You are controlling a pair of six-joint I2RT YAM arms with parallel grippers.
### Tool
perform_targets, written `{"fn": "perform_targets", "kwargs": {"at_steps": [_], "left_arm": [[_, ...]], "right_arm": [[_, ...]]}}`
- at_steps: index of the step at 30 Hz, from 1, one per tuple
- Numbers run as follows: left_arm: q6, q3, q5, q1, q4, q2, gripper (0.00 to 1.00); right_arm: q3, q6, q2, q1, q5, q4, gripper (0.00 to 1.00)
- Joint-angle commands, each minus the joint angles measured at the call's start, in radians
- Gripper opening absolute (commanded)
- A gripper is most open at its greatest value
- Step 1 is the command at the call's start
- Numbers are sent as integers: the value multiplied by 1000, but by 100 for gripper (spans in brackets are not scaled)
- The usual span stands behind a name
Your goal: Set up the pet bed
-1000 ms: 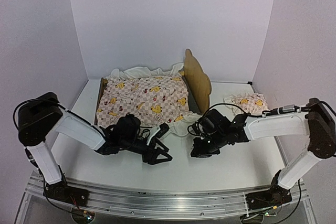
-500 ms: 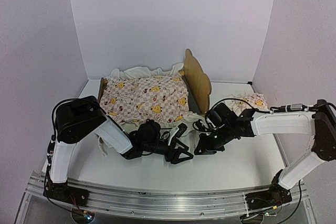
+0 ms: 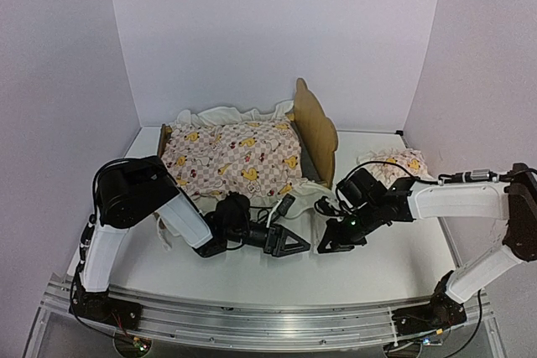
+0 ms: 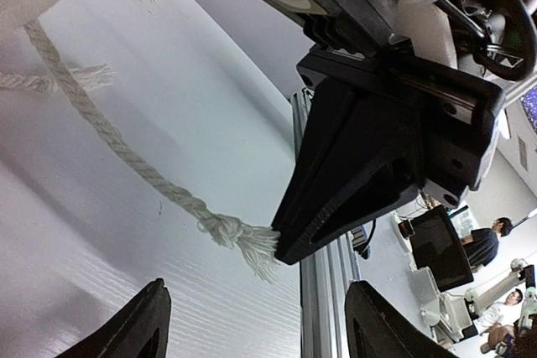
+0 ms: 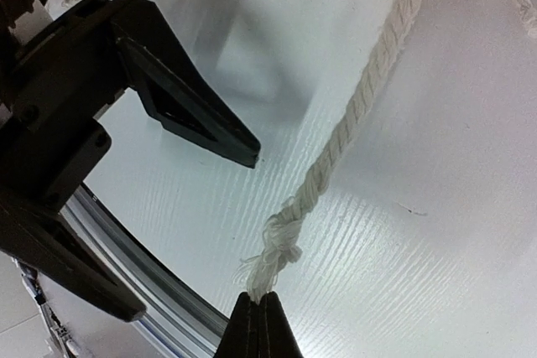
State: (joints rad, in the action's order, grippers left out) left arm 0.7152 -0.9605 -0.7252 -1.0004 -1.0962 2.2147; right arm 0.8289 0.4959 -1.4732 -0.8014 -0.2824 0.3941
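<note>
The pet bed (image 3: 165,142) stands at the back left, its bear-ear headboard (image 3: 317,126) on the right, and a duck-print quilt (image 3: 231,155) lies over it. A white twisted cord (image 5: 361,106) runs across the table from the bed side. My right gripper (image 5: 262,318) is shut on the cord's frayed, knotted end (image 5: 277,251). In the top view it (image 3: 334,243) sits low in front of the bed. My left gripper (image 3: 289,242) lies just to its left, open, with nothing between its fingers (image 4: 149,318). In the left wrist view the right gripper (image 4: 369,165) pinches the tassel (image 4: 243,241).
A small matching pillow (image 3: 393,163) lies at the right, behind the right arm. The metal rail (image 3: 268,316) runs along the table's near edge, close to both grippers. White walls close in the back and both sides.
My left gripper slid right across the table towards the right gripper and its jaws spread wider. The right gripper shifted a little right, still shut on the cord end.
</note>
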Motion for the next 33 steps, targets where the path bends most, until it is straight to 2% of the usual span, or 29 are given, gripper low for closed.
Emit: {"fn": "perform_targets", "kwargs": {"at_steps": [1,7,10,15,20,22,26,33], "left_arm": [[105,-14,-6,5,-26,-6,75],[166,-153,123,-8,52,78,77],[192,-176,137,-13,63,101,71],[206,-180,124,-26,76,111,47],[204,-180,118,-35,51,119,11],[195,-174,115,-33,37,112,1],[156,-148,93,-29,16,94,0],[121,-126,120,-20,22,77,0]], "right_arm": [[-12,-24,48,4,-20,18,0],[0,-25,27,5,-40,2,0],[11,-31,11,4,-52,-5,0],[35,-50,-7,4,-55,-12,0],[47,-58,-30,9,-71,-12,0],[40,-61,-28,31,-69,-10,0],[38,-76,-23,91,-94,-8,0],[35,-105,-40,125,-118,6,0]]}}
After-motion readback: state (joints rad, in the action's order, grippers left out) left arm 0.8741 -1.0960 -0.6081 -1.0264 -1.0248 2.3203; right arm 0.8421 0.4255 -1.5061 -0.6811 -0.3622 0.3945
